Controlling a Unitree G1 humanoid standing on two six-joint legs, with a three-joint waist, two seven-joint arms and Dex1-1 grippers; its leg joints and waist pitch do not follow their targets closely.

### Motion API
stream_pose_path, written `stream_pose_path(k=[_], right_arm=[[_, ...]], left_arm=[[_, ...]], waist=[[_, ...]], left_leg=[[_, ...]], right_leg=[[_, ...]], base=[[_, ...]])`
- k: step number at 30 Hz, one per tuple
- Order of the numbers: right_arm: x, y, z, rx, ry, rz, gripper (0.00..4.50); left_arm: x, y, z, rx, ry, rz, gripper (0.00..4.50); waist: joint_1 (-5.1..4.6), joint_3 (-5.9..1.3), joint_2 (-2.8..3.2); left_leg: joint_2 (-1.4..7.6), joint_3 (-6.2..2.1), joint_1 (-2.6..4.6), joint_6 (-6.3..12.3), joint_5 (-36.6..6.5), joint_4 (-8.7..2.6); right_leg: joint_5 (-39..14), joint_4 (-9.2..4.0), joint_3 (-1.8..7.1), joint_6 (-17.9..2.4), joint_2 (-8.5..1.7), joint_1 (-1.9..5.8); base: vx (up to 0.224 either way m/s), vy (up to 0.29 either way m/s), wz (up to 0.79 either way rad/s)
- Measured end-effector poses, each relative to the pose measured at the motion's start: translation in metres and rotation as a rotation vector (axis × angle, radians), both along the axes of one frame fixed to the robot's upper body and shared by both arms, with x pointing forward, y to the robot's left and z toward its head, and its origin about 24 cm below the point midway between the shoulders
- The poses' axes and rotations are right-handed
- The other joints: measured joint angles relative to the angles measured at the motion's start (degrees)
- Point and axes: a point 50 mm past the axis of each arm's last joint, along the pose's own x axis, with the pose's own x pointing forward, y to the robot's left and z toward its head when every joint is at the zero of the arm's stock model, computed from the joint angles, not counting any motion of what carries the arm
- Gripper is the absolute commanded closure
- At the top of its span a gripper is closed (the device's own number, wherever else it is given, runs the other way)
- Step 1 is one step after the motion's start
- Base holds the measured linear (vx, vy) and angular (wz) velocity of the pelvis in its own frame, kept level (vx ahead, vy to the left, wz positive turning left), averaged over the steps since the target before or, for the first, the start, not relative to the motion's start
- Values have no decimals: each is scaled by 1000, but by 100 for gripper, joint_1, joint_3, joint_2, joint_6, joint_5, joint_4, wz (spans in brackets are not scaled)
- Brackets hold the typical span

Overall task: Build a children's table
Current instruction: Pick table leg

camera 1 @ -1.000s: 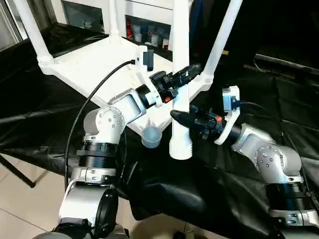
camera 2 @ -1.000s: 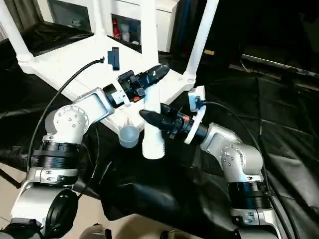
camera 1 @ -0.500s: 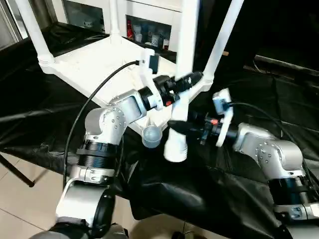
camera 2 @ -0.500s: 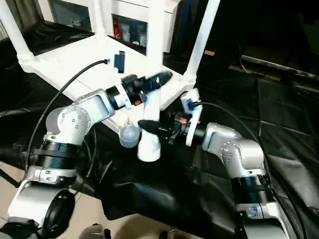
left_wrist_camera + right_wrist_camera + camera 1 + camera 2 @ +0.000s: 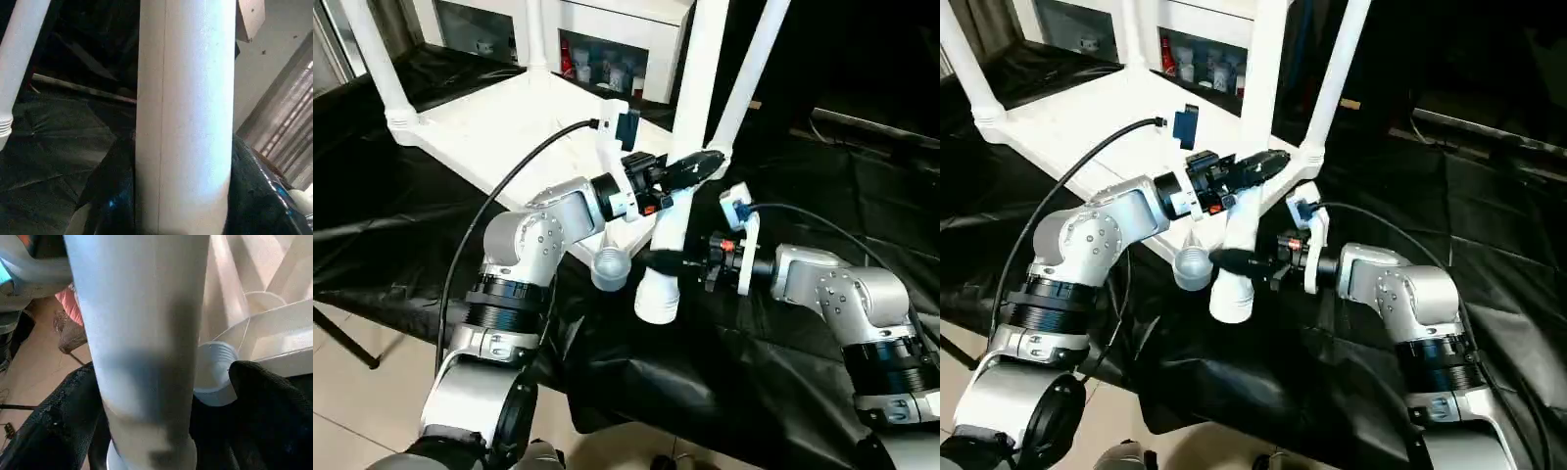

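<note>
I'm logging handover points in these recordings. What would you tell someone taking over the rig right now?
Left gripper: closed around the loose leg, higher up its shaft.
Right gripper: jaws wide on either side of the same leg near its lower end; I can't tell whether they press on it.
The tabletop lies underside up on the black cloth. Three legs already stand in corner sockets: far left, back, right.
The near corner socket is empty. The loose leg hangs tilted, its ribbed end just beside that socket.
Left to do: line that end up over the socket and seat it.
</note>
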Motion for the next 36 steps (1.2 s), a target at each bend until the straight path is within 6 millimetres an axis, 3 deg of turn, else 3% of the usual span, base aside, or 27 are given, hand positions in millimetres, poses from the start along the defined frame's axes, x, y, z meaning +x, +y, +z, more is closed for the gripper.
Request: stream_pose_path(k=[2,4,6,9,14,19,25,27,30,36], right_arm=[[0,1,0,2,2,1,21],[0,1,-1,3,4,2,56],[0,2,-3,8,18,1,56],[-1,5,-6,13,38,11,97],[-1,7,-6,21,39,24,140],[-2,10,-6,39,42,33,148],[-2,12,-6,50,37,39,213],[-2,12,-5,50,21,41,216],[-2,12,-5,45,13,41,169],[1,13,-7,50,-2,23,170]], left_arm=[[0,1,0,0,-2,2,268],[0,1,1,1,-2,2,268],[0,1,1,1,-2,4,268],[0,1,3,0,-13,3,268],[0,2,3,0,-15,5,268],[0,3,4,-7,-15,10,268],[0,4,4,-12,-16,14,268],[1,4,5,-13,-15,20,268],[1,4,5,-13,-15,21,268],[1,5,5,-11,-19,24,268]], waist=[[1,0,-12],[4,-1,-28],[3,-3,-37],[5,1,-54],[8,0,-58],[8,0,-59],[8,-1,-60],[7,0,-62],[8,-1,-70],[8,-1,-81]], left_leg=[[0,0,0,0,0,0],[1,-1,0,-2,1,0],[0,0,0,-2,2,0],[1,0,-1,-3,2,0],[1,0,-1,-3,3,0],[1,0,-1,-2,4,0],[1,0,0,-2,4,0],[1,0,0,-3,4,0],[1,0,0,-4,4,0],[1,0,0,-4,5,0]], right_leg=[[-2,2,0,4,0,0],[-7,3,-1,11,0,-1],[-6,2,0,11,0,0],[-6,4,0,10,0,-1],[-3,5,0,6,0,0],[0,6,0,0,0,0],[-1,6,0,2,0,0],[-2,6,0,3,0,0],[-2,7,0,3,0,0],[-2,7,0,3,0,0]], base=[[0,0,0],[0,0,0],[0,0,0],[0,0,0],[0,0,0],[0,0,0],[0,0,0],[0,0,0],[0,0,0],[0,0,0]])
